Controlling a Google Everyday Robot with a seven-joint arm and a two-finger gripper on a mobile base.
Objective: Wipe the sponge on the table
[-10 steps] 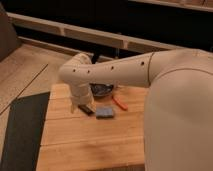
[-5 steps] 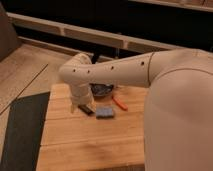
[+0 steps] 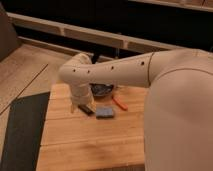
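**No movement, sponge lying free**

The gripper (image 3: 78,106) hangs well above the table (image 3: 75,145), jaws spread with nothing between them, just beside a black bar-shaped object (image 3: 86,109). Nothing has shifted in the last second, so no wiping stroke seems under way. The blue-grey sponge (image 3: 105,112) lies flat just right of the bar, apart from the gripper. The wrist hides most of the gripper, and the arm (image 3: 115,72) half covers a dark bowl-like thing (image 3: 101,90).

The table (image 3: 85,145) is showing matt, light wood planks; the sponge (image 3: 105,112) is looking soft, perhaps foam. The gripper (image 3: 76,107), hanging well above the table's far left part, is showing smooth cream plastic, faintly shiny.
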